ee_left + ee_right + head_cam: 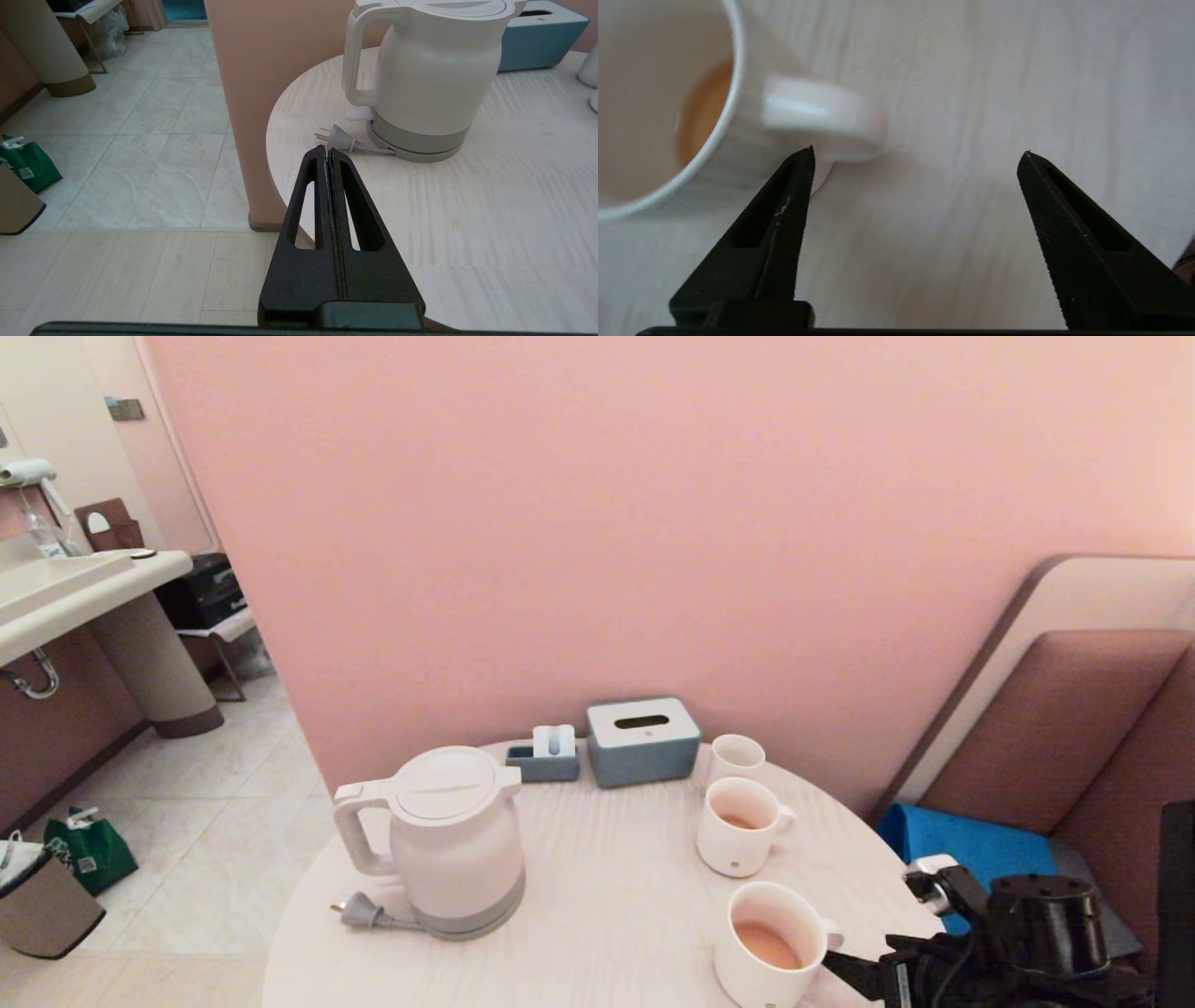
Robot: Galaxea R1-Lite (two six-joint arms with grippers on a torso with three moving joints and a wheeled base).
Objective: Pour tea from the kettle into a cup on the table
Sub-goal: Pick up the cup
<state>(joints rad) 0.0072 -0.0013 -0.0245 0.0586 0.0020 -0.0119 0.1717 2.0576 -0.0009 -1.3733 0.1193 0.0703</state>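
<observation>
Where the cup point(668, 116) holds tea point(703, 109), right pincer point(920, 156) wide open, empty, beside its handle.

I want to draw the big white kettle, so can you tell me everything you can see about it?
The kettle is big and white, smooth like plastic, with a grey band round its bottom. It has a flat round lid, shut, and a loop handle pointing to the robot's left. A short grey cord ends in a plug lying loose on the table, not plugged in. The kettle stands upright on the table's left part, in front of a small blue-grey holder. Only the table touches it.
</observation>
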